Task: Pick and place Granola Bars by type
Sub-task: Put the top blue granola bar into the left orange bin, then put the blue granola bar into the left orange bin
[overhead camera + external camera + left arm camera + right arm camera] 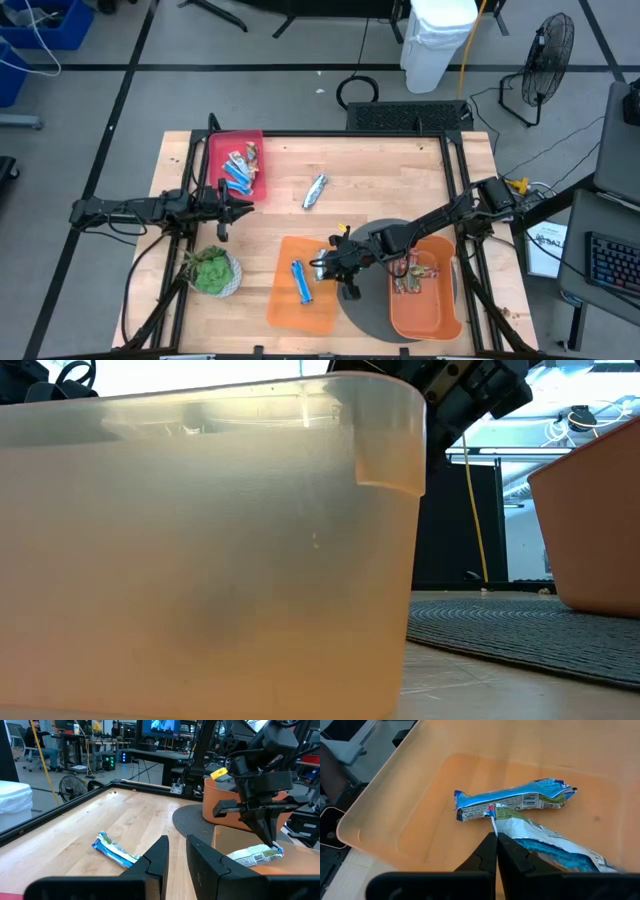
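Note:
My right gripper (496, 842) hangs over the flat orange tray (283, 308), shut on a blue-and-silver bar (545, 840). A second blue bar (515, 800) lies on the tray floor just beyond it, also visible from above (299, 281). A silvery bar (315, 190) lies flat on the bare wood; it shows in the left wrist view too (112, 850). My left gripper (176, 851) waits beside the red bin (258, 140), which holds several bars, its fingers a narrow gap apart. My right gripper pinches the blue-and-silver bar by the crimped seam at one end (492, 815), between the free ends of its two fingers (265, 832). The fingers come from above, slanting down. The bar (252, 854) lies nearly level; whether it touches the tray floor I cannot tell.
A deep orange bin (440, 312) with brownish bars sits on a round dark mat (372, 312) at the right. A green plant in a white bowl (213, 270) stands near the left front. The tray's wall (200, 560) fills the low view. Bare wood spans the table's middle.

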You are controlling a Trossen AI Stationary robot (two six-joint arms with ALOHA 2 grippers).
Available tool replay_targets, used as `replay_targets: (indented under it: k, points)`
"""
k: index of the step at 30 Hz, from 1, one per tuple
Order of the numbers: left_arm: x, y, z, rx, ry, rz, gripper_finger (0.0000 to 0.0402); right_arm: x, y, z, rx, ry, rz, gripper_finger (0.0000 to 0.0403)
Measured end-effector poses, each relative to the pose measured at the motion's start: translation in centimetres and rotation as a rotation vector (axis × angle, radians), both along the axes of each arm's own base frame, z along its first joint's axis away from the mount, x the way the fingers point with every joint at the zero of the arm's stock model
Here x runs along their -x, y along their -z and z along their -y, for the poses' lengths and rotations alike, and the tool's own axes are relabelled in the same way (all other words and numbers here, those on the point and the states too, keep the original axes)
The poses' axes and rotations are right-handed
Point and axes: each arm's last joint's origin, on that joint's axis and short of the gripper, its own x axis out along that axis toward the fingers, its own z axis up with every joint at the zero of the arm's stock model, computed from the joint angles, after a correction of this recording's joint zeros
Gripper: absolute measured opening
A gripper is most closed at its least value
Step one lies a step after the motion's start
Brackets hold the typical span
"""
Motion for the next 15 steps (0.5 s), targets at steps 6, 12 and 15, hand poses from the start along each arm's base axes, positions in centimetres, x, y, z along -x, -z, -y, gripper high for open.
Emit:
replay_targets:
  k: [6, 12, 15]
  points:
    - [0.0, 0.0, 0.0, 0.0, 0.0, 0.0, 0.0072, 0.0, 0.0, 0.0, 0.0, 0.0, 0.0, 0.0047]
    - [0.0, 0.0, 0.0, 0.0, 0.0, 0.0, 0.0072, -0.23, -0.31, -0.07, -0.012, 0.0, 0.039, 0.0105]
    - [0.0, 0.0, 0.0, 0.0, 0.0, 0.0, 0.0072, -0.45, -0.74, -0.14, -0.015, -0.007, 0.088, 0.0127]
